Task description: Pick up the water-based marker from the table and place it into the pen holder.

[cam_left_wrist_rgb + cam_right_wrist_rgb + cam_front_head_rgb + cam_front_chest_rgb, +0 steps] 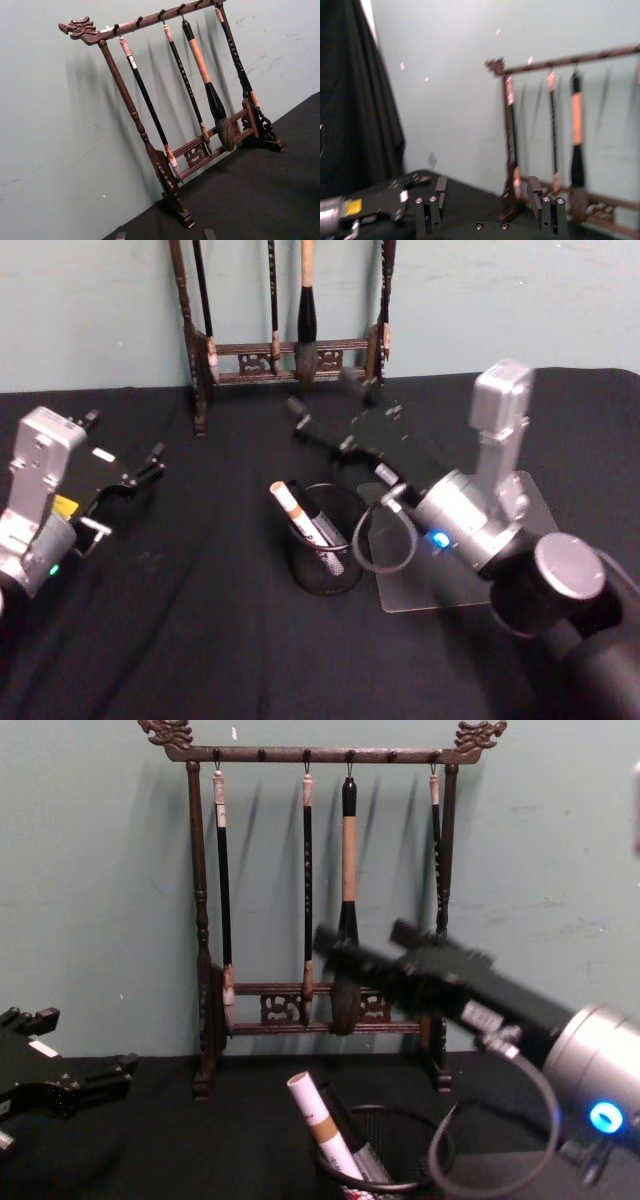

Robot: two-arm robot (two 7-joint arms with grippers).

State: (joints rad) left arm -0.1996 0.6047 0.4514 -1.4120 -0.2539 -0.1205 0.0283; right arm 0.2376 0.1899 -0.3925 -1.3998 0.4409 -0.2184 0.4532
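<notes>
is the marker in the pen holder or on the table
In: the marker leans inside the pen holder, white end above its rim. Right tool open above it, left tool parked aside.

Head cam: high, looks fwd & down over counter (180, 640) to brush rack (255, 362). Chest cam: low, square-on to rack. L wrist cam: oblique from rack's left. R wrist: faces its left end. All 4 share rack; head+chest also pen holder (325, 575) before it.

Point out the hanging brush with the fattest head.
The tan-handled brush, third from the left on the rack in the chest view; the other three are slim with small tips.
</notes>
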